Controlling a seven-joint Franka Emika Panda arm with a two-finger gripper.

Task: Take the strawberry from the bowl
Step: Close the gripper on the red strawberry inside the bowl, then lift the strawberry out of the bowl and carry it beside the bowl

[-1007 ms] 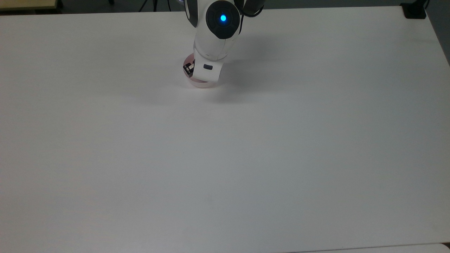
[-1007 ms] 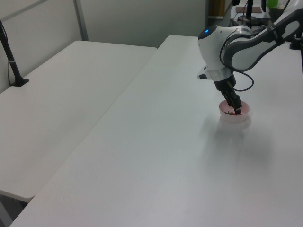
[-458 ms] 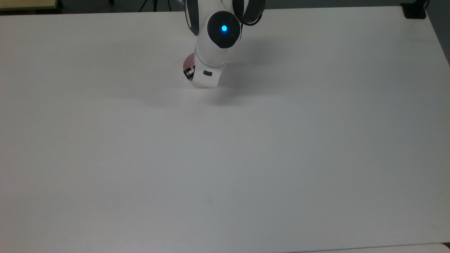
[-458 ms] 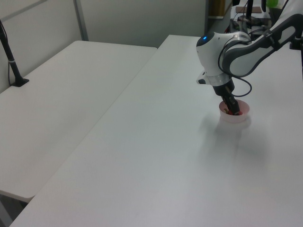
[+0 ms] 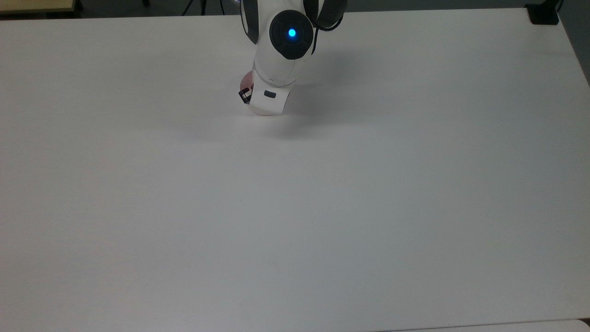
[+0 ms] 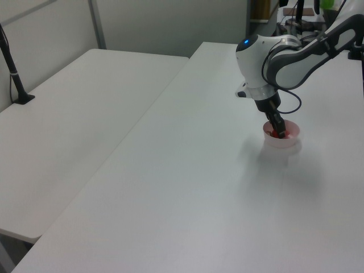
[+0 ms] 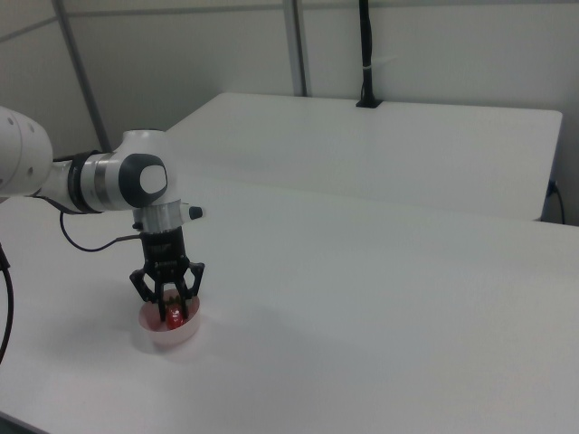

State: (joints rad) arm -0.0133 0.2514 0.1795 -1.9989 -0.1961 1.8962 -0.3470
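Observation:
The pale pink bowl (image 7: pixel 161 340) stands on the white table, toward the right view's lower left. The small red strawberry (image 7: pixel 174 316) sits down inside the bowl, between my black fingertips. My gripper (image 7: pixel 172 310) points down at a slant into the bowl, its fingers drawn in on the strawberry. In the left view the gripper (image 6: pixel 277 132) reaches into the bowl (image 6: pixel 282 143), and a red spot of strawberry (image 6: pixel 276 135) shows at its tip. In the top view my white hand covers most of the bowl (image 5: pixel 246 83).
The white table (image 5: pixel 295 193) stretches wide and bare in front of the bowl. A second white table (image 7: pixel 389 145) stands beside it, with a black post (image 7: pixel 365 54) clamped on it. A black cable (image 7: pixel 90 249) hangs from my arm.
The arm sank a little deeper into the bowl between one second and half a second ago. Since then it has risen slightly, and red now shows at the fingertips in the left view.

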